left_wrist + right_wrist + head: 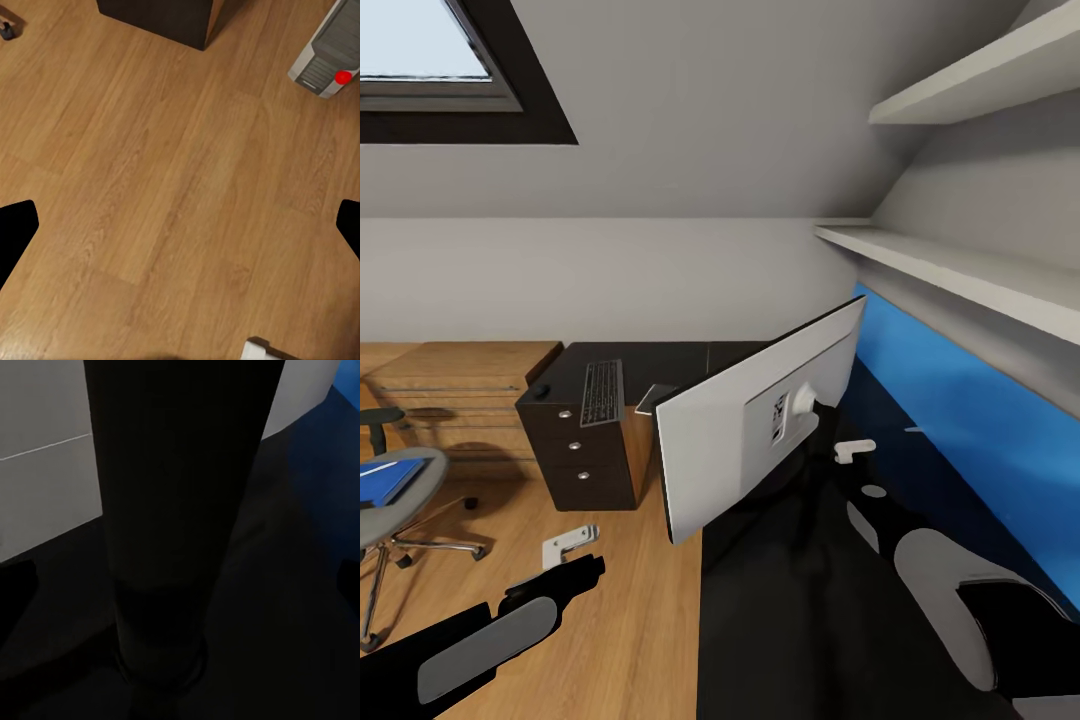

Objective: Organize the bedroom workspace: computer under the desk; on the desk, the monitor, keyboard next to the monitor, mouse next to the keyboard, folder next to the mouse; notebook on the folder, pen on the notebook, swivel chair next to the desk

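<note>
One monitor (760, 420) (rear outward) — one keyboard (601, 392)

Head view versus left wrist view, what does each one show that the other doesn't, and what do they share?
The head view alone has the monitor seen from its white rear on the desk, the keyboard, the mouse, the blue folder on the swivel chair, and the skylight. The left wrist view alone has the computer with its red light, standing on the floor. Both share the light wooden floor and a dark corner of the desk's drawer unit.
</note>
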{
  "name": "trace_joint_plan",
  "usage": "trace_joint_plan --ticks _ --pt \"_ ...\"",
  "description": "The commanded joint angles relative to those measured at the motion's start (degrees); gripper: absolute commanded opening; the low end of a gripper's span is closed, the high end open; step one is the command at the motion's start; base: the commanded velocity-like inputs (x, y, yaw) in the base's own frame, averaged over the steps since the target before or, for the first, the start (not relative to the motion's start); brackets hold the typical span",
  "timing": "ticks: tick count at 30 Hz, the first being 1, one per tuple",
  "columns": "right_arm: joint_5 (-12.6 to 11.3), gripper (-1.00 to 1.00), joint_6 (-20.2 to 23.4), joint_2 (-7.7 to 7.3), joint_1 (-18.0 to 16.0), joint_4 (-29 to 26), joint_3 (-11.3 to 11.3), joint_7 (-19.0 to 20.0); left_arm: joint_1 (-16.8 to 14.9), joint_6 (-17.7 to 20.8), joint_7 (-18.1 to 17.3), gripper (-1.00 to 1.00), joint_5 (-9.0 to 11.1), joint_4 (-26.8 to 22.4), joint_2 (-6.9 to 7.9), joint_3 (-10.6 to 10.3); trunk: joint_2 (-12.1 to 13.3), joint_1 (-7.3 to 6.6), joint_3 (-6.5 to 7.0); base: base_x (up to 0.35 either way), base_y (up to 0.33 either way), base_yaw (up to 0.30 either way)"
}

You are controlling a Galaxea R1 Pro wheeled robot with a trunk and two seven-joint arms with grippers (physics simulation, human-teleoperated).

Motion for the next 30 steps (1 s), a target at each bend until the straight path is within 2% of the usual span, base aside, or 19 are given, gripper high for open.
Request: trace_joint_plan --ticks 1,4,12,21,30 --pt "0.1 1.0 -0.3 -0.03 -0.1 0.1 0.4 -0.1 -0.1 0.2 0.2 1.0 0.1 -0.1 0.03 -0.1 -0.1 0.01 -0.07 0.0 0.0 0.0" --pt "0.2 1.0 -2.9 0.05 -0.1 -0.1 0.4 -0.2 -0.1 0.2 0.3 1.0 0.1 -0.1 0.02 -0.2 -0.1 0.01 -0.07 0.0 0.0 0.0" --pt "0.3 1.0 -4.6 0.0 -0.1 -0.3 0.4 -0.3 -0.1 0.1 0.2 1.0 0.2 0.2 -0.08 -0.3 -0.1 0.01 -0.07 0.0 0.0 0.0" --pt "0.3 1.0 -6.8 -0.09 -0.1 -0.4 0.4 -0.3 -0.1 0.1 0.2 1.0 0.2 1.3 -1.59 -0.4 -0.1 0.01 -0.07 0.0 0.0 0.0" --pt "0.4 1.0 -7.7 -0.13 -0.1 -0.4 0.4 -0.3 -0.1 0.1 0.3 1.0 0.2 1.5 -2.19 -0.3 -0.1 0.01 -0.07 0.0 0.0 0.0"
